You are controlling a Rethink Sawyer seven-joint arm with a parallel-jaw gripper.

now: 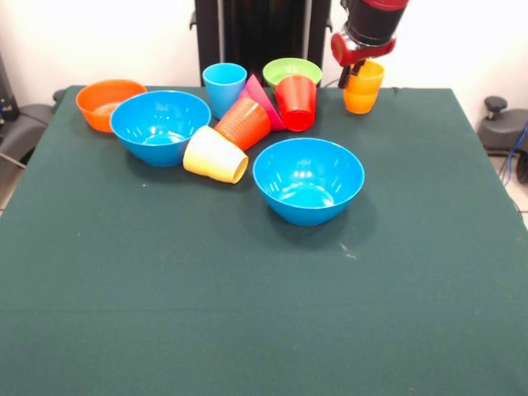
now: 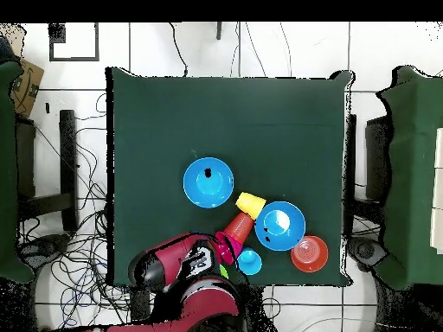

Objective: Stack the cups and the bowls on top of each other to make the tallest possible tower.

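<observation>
While the other cups and bowls lie scattered on the green table [image 1: 247, 313], the gripper [image 1: 356, 68] grasps a yellow-orange cup [image 1: 363, 89] by its rim.

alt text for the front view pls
A red and black gripper grips a yellow-orange plastic cup at the far right of a green table. Left of it sit two large blue plastic bowls, with smaller cups and bowls clustered behind.
</observation>
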